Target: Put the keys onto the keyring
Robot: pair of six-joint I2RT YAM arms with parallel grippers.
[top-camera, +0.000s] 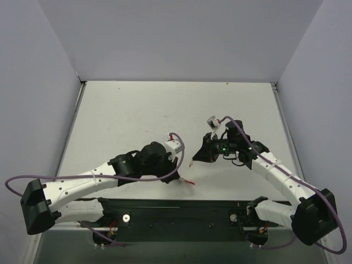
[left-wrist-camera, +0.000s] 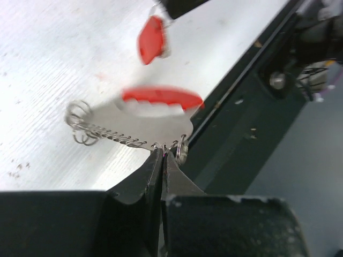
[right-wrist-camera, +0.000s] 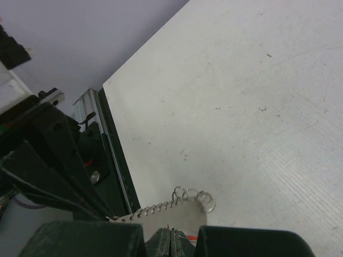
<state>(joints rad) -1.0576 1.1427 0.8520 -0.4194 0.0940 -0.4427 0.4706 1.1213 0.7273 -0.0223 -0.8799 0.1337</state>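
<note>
The keyring (left-wrist-camera: 144, 115) is a flat grey piece with a bright red arc and small wire loops along one edge. My left gripper (left-wrist-camera: 162, 152) is shut on its looped edge and holds it well above the table near the front rail. From above, the keyring (top-camera: 187, 181) shows as a red sliver at the left gripper (top-camera: 179, 175). The key (left-wrist-camera: 151, 40), red-headed, hangs a little beyond the ring from my right gripper (top-camera: 202, 155), which is shut on it. In the right wrist view the right gripper (right-wrist-camera: 170, 236) is shut, with the keyring (right-wrist-camera: 177, 214) just past it.
The black base rail (top-camera: 176, 212) runs along the table's near edge, right beside the held ring. Grey walls (top-camera: 49, 82) enclose the white table (top-camera: 165, 110) on three sides. Purple cables (top-camera: 71, 177) loop along both arms.
</note>
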